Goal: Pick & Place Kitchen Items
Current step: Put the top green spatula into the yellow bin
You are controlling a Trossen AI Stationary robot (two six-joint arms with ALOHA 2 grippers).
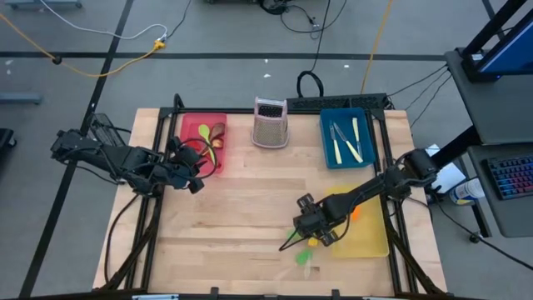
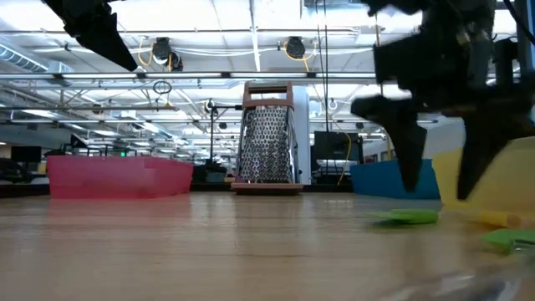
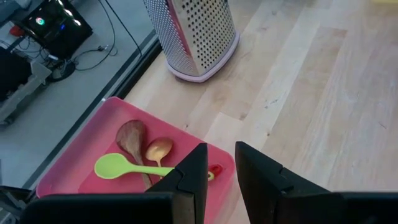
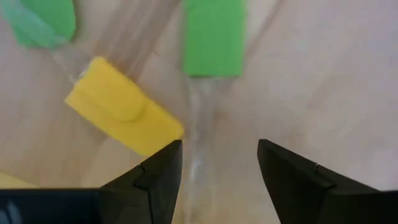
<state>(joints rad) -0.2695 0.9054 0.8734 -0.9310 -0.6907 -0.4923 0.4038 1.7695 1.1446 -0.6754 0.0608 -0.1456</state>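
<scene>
You have the wooden table (image 1: 241, 217) carrying a red tray (image 1: 202, 127) at the left rear, a blue tray (image 1: 333, 154) with cream-handled knives (image 1: 354, 137) at the right rear, a yellow tray (image 1: 366, 237) at the right front, and the metal box grater (image 1: 270, 122) upright between the rear trays. The right gripper (image 4: 219, 163) is at work: it hangs low over the bare table just beside the yellow tray's inner edge, its fingers spread wide and empty. Directly under it lies the green-headed spatula (image 4: 213, 36), flat on the wood, its clear handle running back between the two fingers, not yet touched. A yellow-headed spatula (image 4: 123, 114) lies just beside it, close to one finger, and a second green head (image 4: 43, 22) lies further off. Judge these spatulas light, with a soft head and a slick, slim, stiff handle lying flush to the board; take hold on the handle near the head, square across it, and expect it to skid or pivot if pinched off centre. The neighbouring yellow head risks being caught too. The left gripper (image 3: 219, 174) waits above the red tray's edge, fingers narrowly parted and holding nothing, with a light green spoon (image 3: 124, 167) and brown spoons (image 3: 140, 144) lying in the tray.
</scene>
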